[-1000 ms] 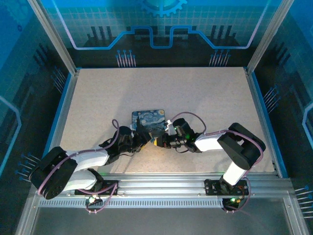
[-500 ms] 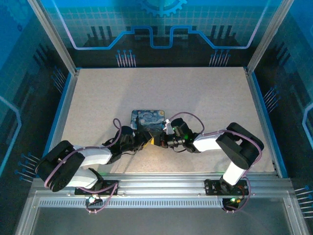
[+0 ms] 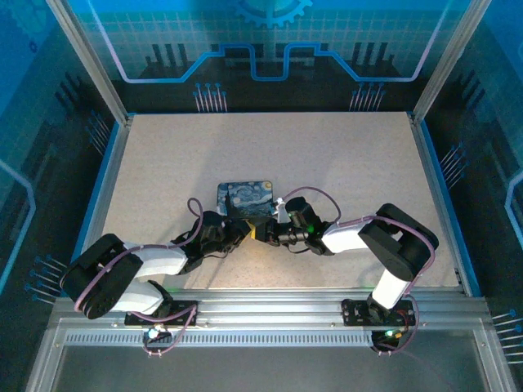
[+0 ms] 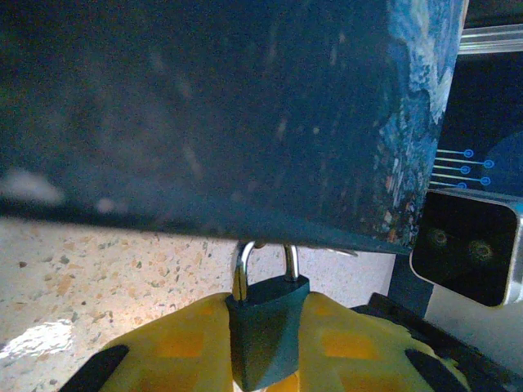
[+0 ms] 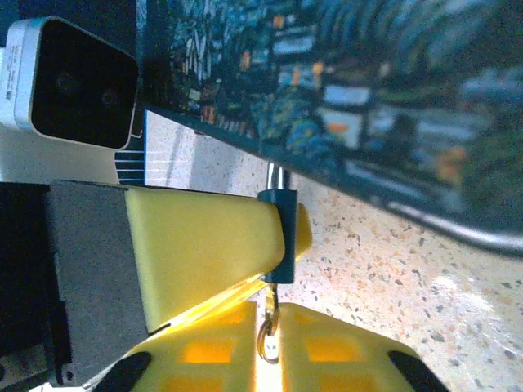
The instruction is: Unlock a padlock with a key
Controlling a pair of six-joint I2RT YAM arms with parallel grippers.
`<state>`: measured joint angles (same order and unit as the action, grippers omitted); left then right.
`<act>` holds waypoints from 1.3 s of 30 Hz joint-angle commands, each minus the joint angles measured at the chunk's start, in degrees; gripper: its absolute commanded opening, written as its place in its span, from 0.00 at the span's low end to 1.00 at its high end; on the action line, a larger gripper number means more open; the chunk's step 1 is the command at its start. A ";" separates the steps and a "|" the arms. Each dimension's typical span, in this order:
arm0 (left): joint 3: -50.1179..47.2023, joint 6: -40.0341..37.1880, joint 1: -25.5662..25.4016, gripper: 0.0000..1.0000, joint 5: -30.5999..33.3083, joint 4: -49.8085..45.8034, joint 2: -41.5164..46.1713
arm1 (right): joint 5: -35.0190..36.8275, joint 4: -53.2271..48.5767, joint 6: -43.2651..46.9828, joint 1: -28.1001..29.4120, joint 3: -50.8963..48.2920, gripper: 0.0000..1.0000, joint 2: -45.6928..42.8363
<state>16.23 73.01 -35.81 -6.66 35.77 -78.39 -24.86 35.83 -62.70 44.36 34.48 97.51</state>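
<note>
Below near edge of flat night-sky-print box (image 3: 245, 194), middle of worktop (image 3: 343, 163), small dark-grey metal padlock (image 4: 265, 331) hangs. We reckon left gripper (image 3: 241, 231), wider a second ago, now clamps its body: lock braced for turning. Thin ringed key (image 5: 268, 339) underneath, between pads of right gripper (image 5: 268, 359); grip unclear.

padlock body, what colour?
Dark grey. The padlock also has a silvery shackle. Clearest in the left wrist view.

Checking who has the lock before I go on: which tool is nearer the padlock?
Left. The left tool has its yellow pads against both sides of the padlock. The right tool is just off the padlock's base, the key between its fingers.
</note>
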 commanded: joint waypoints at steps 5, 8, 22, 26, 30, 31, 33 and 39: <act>-0.95 1.39 -0.62 0.00 -0.42 0.09 0.58 | 2.04 -1.51 5.57 0.39 -1.73 0.24 -3.56; -0.94 1.37 -0.75 0.00 -0.38 -0.04 0.95 | 3.59 -5.10 9.28 -0.11 -2.54 0.26 -5.91; -0.72 1.17 -0.74 0.00 -0.38 -0.61 1.57 | 15.91 -32.05 47.70 1.19 1.68 0.45 -25.33; -0.76 1.21 -0.73 0.00 -0.29 -0.38 1.57 | 19.63 -34.18 58.01 2.59 1.89 0.52 -29.39; -0.76 1.17 -0.75 0.00 -0.29 -0.38 1.73 | 21.63 -30.48 65.04 4.17 -0.61 0.55 -31.22; -0.76 1.29 -0.74 0.00 -0.33 -0.41 1.75 | 22.27 -28.79 66.71 4.94 -1.58 0.55 -31.20; -0.74 1.43 -0.75 0.00 -0.38 -0.35 1.91 | 23.89 -25.11 70.66 6.94 -3.56 0.55 -30.68; -0.63 2.37 -0.75 0.00 -0.46 -0.35 2.79 | 35.06 -16.80 81.35 15.11 -6.19 0.54 -24.62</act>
<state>16.23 74.17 -36.18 -6.70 35.05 -77.21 2.83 13.47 10.63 57.01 28.95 70.26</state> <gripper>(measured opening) 0.054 0.546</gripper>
